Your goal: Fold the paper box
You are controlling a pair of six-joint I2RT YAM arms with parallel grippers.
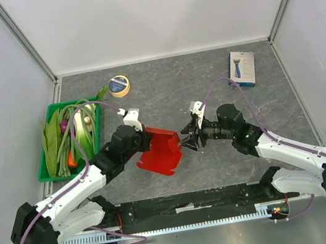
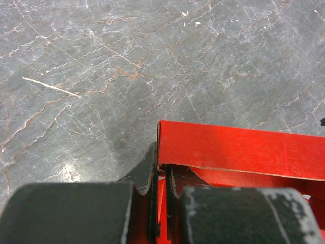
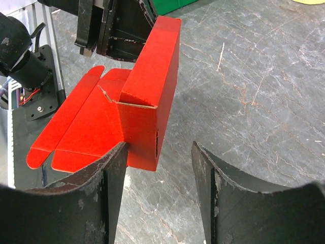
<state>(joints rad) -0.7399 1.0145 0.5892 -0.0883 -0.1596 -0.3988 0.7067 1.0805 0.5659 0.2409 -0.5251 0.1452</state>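
Box point(image 1: 160, 152) clamped at one wall by left end effector point(image 2: 160, 179), right end effector point(image 3: 160, 148) spread apart with end wall just ahead, probably to be pinched and folded in next.

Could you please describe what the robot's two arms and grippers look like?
The left arm and right arm have white links and bulky black joints, each trailed by a purple cable. The left gripper and right gripper are black; their fingers are broad, with scuffed, whitish edges.
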